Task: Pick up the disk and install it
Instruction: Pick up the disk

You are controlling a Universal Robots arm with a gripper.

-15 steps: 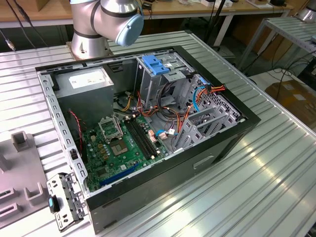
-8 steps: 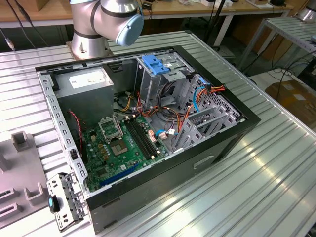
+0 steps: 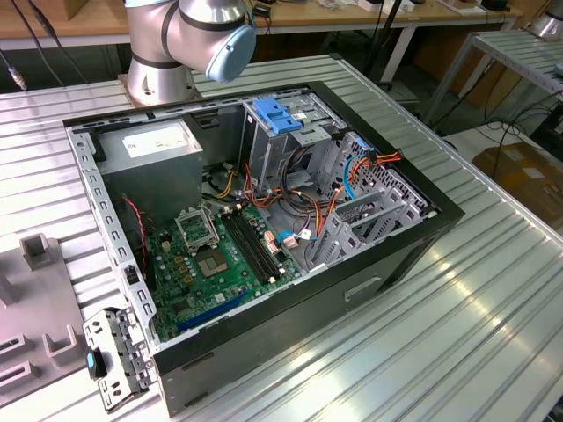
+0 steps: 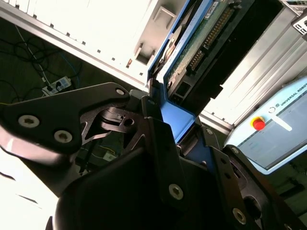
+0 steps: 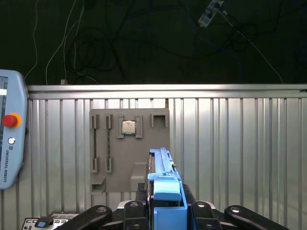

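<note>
1. An open computer case [image 3: 264,343] is seen lying on its side on a ribbed metal counter [image 3: 457,334].
2. The base and a joint of the robot arm [image 3: 189,35] are seen on the counter just behind the case.
3. Inside the case, a grey power-supply box [image 3: 154,171] with a white sticker [image 3: 157,141] is set in the far corner towards the exterior view's left.
4. A green motherboard [image 3: 215,264] is laid flat below it.
5. A light-blue plastic bracket [image 3: 277,114] is mounted upright at the far side, beside a grey metal drive cage [image 3: 369,215].
6. Orange, red and blue cables [image 3: 325,211] are strung between them.
7. A grey fixture tray [image 3: 35,308] and a metal panel [image 3: 114,356] with a blue latch [image 3: 92,362] are placed at the exterior view's left.
</note>
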